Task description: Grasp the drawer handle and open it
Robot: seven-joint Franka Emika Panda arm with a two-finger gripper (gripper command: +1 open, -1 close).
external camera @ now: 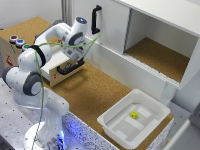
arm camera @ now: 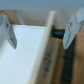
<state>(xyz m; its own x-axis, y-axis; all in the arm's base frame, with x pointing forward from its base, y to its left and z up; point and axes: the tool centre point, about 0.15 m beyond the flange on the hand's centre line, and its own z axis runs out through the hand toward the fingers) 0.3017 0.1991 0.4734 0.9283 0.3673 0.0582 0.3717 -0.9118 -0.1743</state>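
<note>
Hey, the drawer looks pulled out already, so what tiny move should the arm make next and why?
Probably back the open tool away: the drawer already stands out from the wooden box, white inside showing, with the drawer handle between the fingers.

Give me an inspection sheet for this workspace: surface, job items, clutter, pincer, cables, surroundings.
Surface: cork worktop.
Job items: drawer of the wooden box pulled out; black handle at its front.
Clutter: white tray holding a small yellow block.
Pincer: pincer open, fingers either side of drawer front.
Cables: green cable along arm.
Surroundings: white cabinet, door open.
</note>
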